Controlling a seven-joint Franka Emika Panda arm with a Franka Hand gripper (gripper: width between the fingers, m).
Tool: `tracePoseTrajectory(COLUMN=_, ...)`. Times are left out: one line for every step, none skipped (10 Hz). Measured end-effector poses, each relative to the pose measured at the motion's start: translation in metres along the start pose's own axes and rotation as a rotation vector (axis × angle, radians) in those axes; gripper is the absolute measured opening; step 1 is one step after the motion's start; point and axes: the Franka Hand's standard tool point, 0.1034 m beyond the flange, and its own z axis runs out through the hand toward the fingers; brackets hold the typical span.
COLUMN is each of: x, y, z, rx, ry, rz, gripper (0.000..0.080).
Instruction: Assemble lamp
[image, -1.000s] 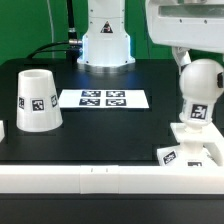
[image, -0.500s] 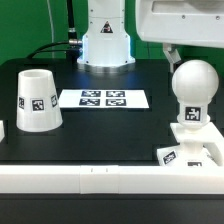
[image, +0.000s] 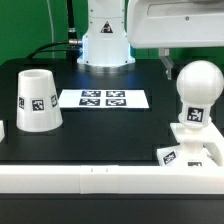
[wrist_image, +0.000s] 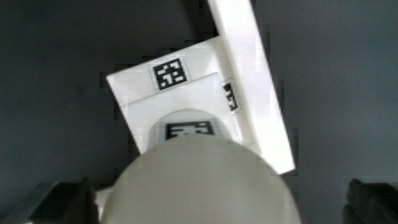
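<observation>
The round white bulb stands upright with its neck in the flat square base at the exterior view's right. In the wrist view the bulb fills the foreground over the tagged base. My gripper is open above the bulb, and its dark-padded fingers stand apart on either side without touching it. In the exterior view only a grey finger with a dark pad shows under the arm. The tapered shade stands mouth down at the left.
The marker board lies flat at the middle back. The robot's pedestal stands behind it. A white rail runs along the front edge. A small white tagged piece sits by the base.
My gripper has turned and opened wider. The bulb stays upright on the base.
</observation>
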Motion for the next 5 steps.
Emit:
tracePoseTrajectory(x=0.001, y=0.0016, z=-0.0004, rx=-0.017, ry=0.005, rz=-0.138, gripper=0.0699)
tracePoseTrajectory(x=0.0027, y=0.0009, z=-0.0018, rx=-0.035, ry=0.012, rz=-0.262, gripper=0.0699)
tracePoseTrajectory(x=0.0041, y=-0.0006, z=-0.0022, rx=-0.049, ry=0.014, rz=-0.375, gripper=0.0699)
tracePoseTrajectory(x=0.0054, y=-0.0013, z=-0.002, rx=-0.054, ry=0.011, rz=-0.468, gripper=0.0699)
tracePoseTrajectory(x=0.0061, y=-0.0019, z=-0.0025, rx=-0.057, ry=0.004, rz=-0.518, gripper=0.0699)
